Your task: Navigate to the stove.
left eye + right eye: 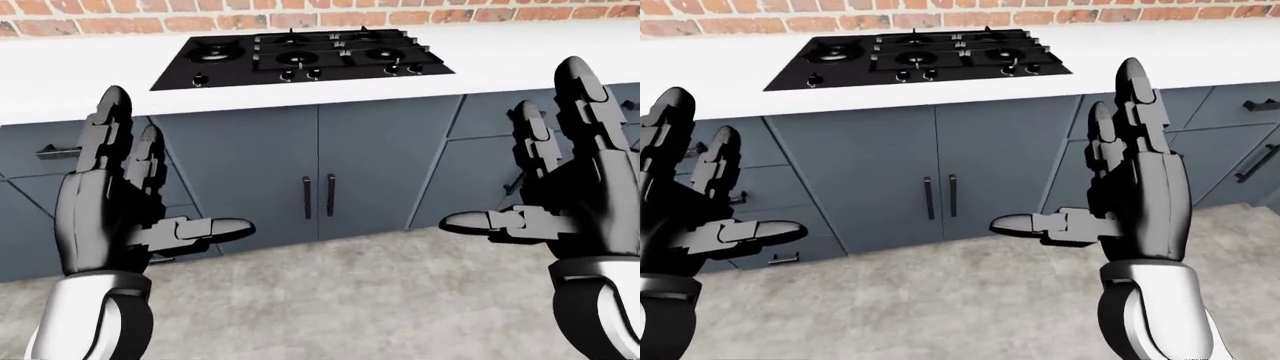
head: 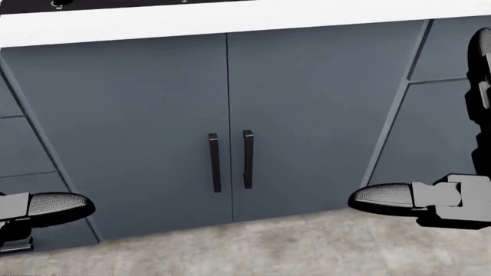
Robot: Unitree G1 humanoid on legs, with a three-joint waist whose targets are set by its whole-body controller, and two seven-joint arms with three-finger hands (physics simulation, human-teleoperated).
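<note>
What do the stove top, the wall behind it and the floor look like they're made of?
Stove: flat black top, probably glass or enamelled metal, with darker burner grates. Wall: red brick with pale mortar lines. Floor: mottled grey, matte, likely concrete or stone. It's a render, so these are looks only.

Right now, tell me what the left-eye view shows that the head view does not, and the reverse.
Only the left-eye view shows the whole stove, the brick wall and both hands' raised fingers. The head view adds nothing new; it only shows the double cabinet doors closer. Both share the white counter, door handles, concrete floor, left hand and right hand.
</note>
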